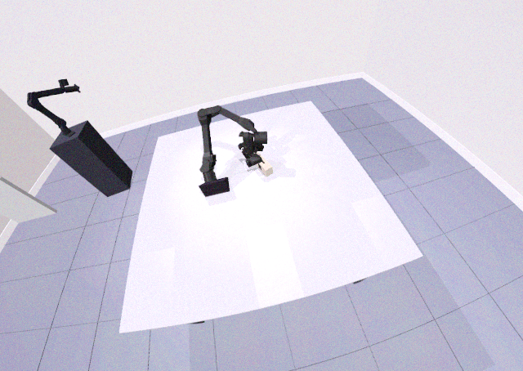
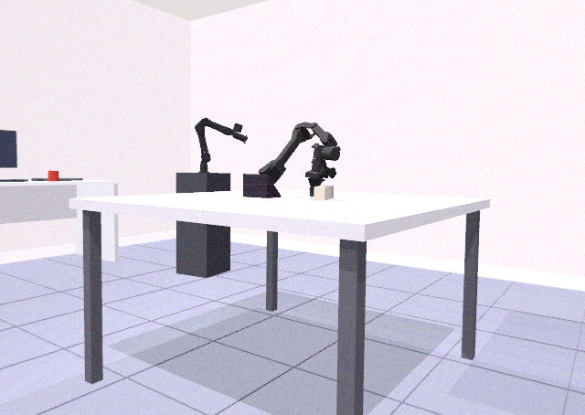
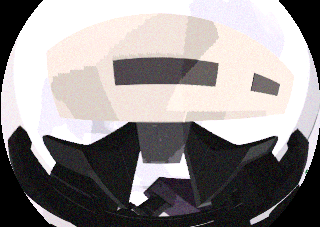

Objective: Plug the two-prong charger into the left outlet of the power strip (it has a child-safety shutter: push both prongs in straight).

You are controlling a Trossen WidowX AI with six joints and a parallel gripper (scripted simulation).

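The beige power strip [image 1: 266, 169] [image 2: 323, 193] [image 3: 145, 99] lies on the white table. In the wrist view it runs across the upper part, with a long dark panel and a small dark patch at its right. My gripper [image 1: 257, 164] [image 2: 312, 192] [image 3: 162, 121] points down beside the strip. It is shut on the dark grey charger [image 3: 160, 149], which shows between the two black fingers. The charger's far end meets the near edge of the strip in the wrist view. Its prongs and the outlet slots cannot be seen, so how deep the prongs sit cannot be told.
My arm's dark base [image 1: 214, 186] [image 2: 258, 185] stands on the white table [image 1: 203, 274] [image 2: 212, 212]. A second black arm [image 1: 46, 111] [image 2: 203, 139] stands on a dark pedestal off the table. A desk with a red cup [image 2: 53, 175] is at the far left.
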